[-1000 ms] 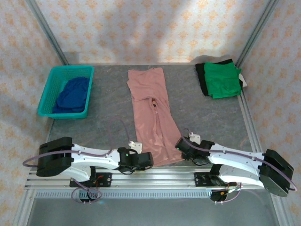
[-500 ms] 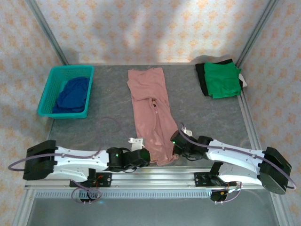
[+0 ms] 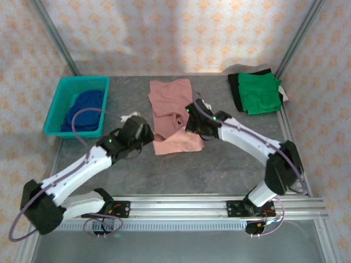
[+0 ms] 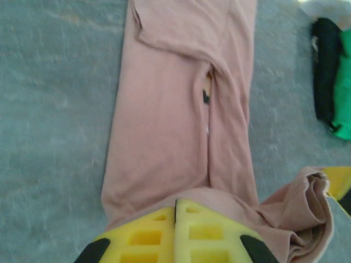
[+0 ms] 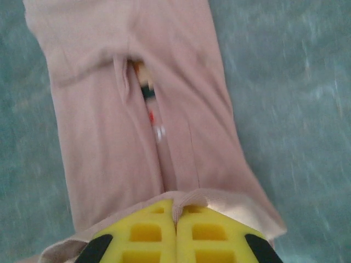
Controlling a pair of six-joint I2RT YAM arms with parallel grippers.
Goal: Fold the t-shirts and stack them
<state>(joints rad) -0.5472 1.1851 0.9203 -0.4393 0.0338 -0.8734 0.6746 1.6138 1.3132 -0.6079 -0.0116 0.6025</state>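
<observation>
Pinching the near hem of the pink t-shirt [image 3: 170, 98], both grippers are clenched on cloth: the left gripper [image 4: 175, 204] holds the left corner of the hem and the right gripper [image 5: 175, 208] holds the right corner, each with its yellow fingers pressed together and pink fabric coming out from under them. The shirt lies in the middle of the table [image 3: 230, 159] as a narrow strip, its two sides folded inward so that they meet along a middle line, where the small chest graphic [image 5: 145, 82] looks out. Its near end is raised and hangs over the lower half. I judge this cotton to be light, thin and fully limp; it has no stiffness of its own, so it sags and bunches between the two holds, as the crumpled fold beside the left fingers shows. It is not fragile and seems not slippery, but the layers can slide apart. The best place to hold is the hem corners, through all layers, with the grippers kept apart so the edge stays straight. The green t-shirt [image 3: 259, 93] rests folded on a dark cloth [image 3: 235, 90] at the far right, and the dark blue t-shirt [image 3: 85, 109] lies in the teal basket [image 3: 54, 109].
</observation>
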